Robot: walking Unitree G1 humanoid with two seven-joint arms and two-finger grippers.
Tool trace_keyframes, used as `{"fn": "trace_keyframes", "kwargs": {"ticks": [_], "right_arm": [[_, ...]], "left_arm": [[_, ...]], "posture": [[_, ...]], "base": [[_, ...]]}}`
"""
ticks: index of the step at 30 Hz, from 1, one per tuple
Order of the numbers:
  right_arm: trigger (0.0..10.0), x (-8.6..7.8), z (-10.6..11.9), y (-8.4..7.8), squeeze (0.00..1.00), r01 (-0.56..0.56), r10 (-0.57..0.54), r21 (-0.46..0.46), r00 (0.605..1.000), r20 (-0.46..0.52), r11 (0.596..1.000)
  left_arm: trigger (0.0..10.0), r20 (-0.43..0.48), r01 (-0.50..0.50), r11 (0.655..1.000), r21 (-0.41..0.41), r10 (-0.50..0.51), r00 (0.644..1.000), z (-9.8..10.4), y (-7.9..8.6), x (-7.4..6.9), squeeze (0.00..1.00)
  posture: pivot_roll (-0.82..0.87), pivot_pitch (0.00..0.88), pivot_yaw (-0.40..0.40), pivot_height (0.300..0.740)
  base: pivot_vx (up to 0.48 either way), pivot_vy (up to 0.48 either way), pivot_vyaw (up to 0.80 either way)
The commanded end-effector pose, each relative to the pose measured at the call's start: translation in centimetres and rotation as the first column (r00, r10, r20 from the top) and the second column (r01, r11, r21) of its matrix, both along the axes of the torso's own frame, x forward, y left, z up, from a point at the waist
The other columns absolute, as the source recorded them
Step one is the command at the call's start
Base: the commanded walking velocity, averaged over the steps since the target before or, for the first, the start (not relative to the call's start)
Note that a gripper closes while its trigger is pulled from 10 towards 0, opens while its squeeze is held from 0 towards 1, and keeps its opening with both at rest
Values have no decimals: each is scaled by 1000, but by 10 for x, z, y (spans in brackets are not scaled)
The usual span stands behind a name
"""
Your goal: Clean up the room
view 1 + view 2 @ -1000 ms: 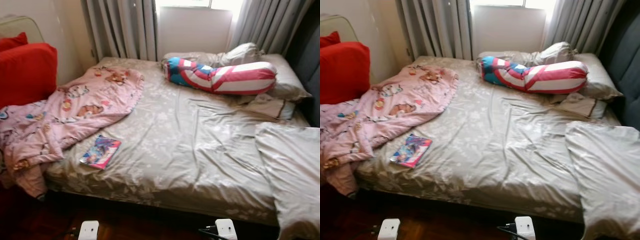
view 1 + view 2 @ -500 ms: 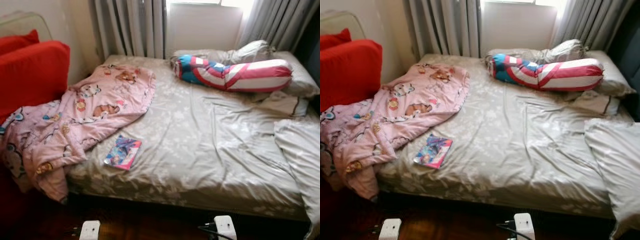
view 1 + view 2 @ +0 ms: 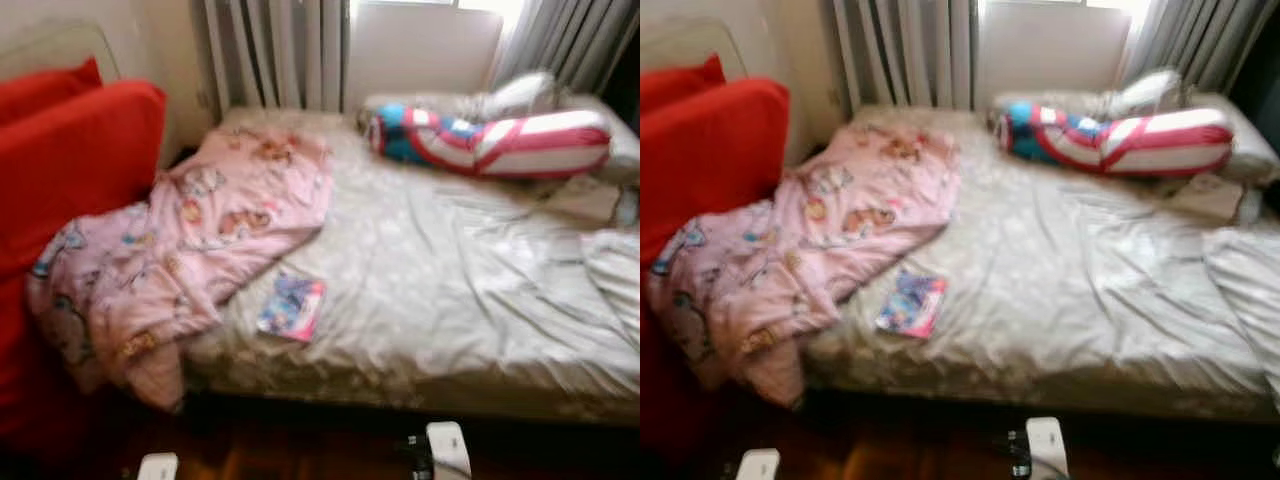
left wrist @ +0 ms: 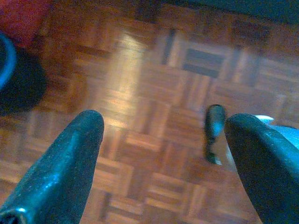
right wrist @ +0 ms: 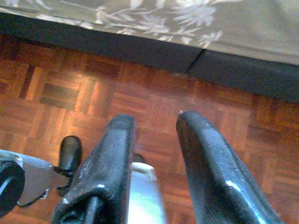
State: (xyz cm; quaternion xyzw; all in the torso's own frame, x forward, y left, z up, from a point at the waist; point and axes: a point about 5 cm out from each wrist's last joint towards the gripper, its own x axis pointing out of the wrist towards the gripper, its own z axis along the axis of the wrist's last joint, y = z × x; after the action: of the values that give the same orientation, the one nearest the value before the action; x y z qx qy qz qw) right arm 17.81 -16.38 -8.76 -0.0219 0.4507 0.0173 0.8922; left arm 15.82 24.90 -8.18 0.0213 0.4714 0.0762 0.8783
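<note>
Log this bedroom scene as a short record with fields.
bed: grey floral sheet, rumpled
blanket: pink cartoon blanket, hanging off the bed's left edge
book: colourful booklet on the sheet beside the blanket
bolster: red, white and blue bolster at the far end
left claw: open, over parquet floor
right claw: open, over the floor by the bed

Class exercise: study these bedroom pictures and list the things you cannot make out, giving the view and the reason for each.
1. The cover of the small book on the bed: unreadable in both eye views because of blur.
2. The printed figures on the pink blanket: smeared by the same blur.
3. The red sofa: cut off by the left edge.
4. The pillows behind the striped bolster: partly hidden by it.
5. The floor under the bed: in shadow.
</note>
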Motion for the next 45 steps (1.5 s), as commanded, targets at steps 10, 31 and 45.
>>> {"fn": "trace_keyframes", "kwargs": {"ticks": [10, 31, 45], "right_arm": [[10000, -10, -3, -13, 0, 15, -15, -21, 1000, -24, 1000], [10000, -10, -3, -14, 0, -1, 1, -22, 1000, -26, 1000], [10000, -8, -3, -6, 0, -34, 34, -15, 999, -26, 999]], "left_arm": [[10000, 17, 17, 999, -38, -16, 1000, -1, -23, 13, 0], [10000, 23, 18, 999, -40, -17, 1000, 2, -9, 10, 0], [10000, 10, 40, 997, -66, -39, 999, -6, -32, 5, 0]], "posture": [[9, 81, 2, 740], [12, 98, 5, 740], [12, 99, 4, 740]], "base": [[0, 480, 0], [0, 35, 0], [115, 0, 0]]}}
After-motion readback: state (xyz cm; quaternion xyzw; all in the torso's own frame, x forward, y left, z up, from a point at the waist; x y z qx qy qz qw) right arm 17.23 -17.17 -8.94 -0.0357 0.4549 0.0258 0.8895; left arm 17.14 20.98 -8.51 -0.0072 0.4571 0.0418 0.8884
